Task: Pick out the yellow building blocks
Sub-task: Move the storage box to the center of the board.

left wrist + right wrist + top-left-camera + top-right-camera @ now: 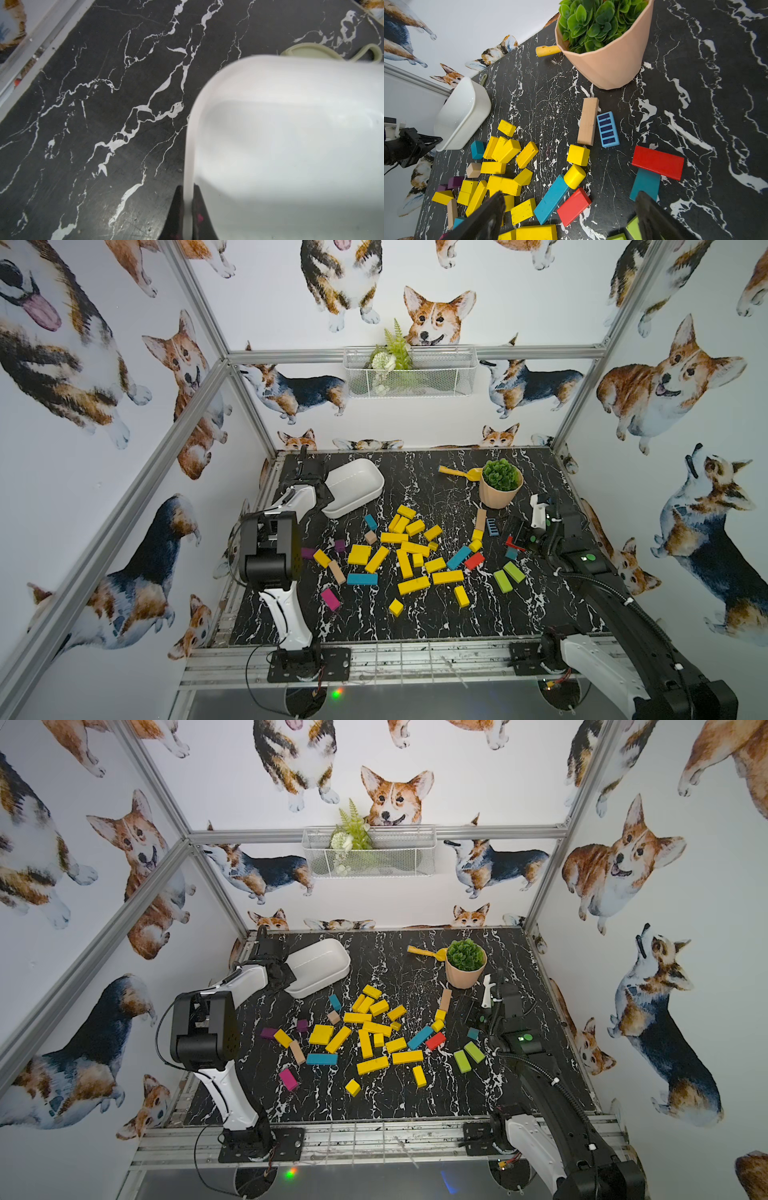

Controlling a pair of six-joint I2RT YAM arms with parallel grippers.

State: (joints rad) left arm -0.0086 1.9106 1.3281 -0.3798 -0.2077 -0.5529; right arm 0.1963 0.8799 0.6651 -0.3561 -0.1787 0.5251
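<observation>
Some twenty bright yellow wooden building blocks (413,548) lie scattered with other coloured blocks across the middle of the black marble-patterned tabletop (415,626). My left gripper (188,207) is pinched tight on the rim of the white plastic tub (353,485) at far left. My right gripper (571,195) hovers spread wide and empty at the right, above a red flat wooden block (658,162).

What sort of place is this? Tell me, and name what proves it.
Probably a robot test booth, not a home: a left arm and right arm are bolted to a rail, a bare metal frame edges the corgi wallpaper, and toy blocks are scattered on the marble-look table.
</observation>
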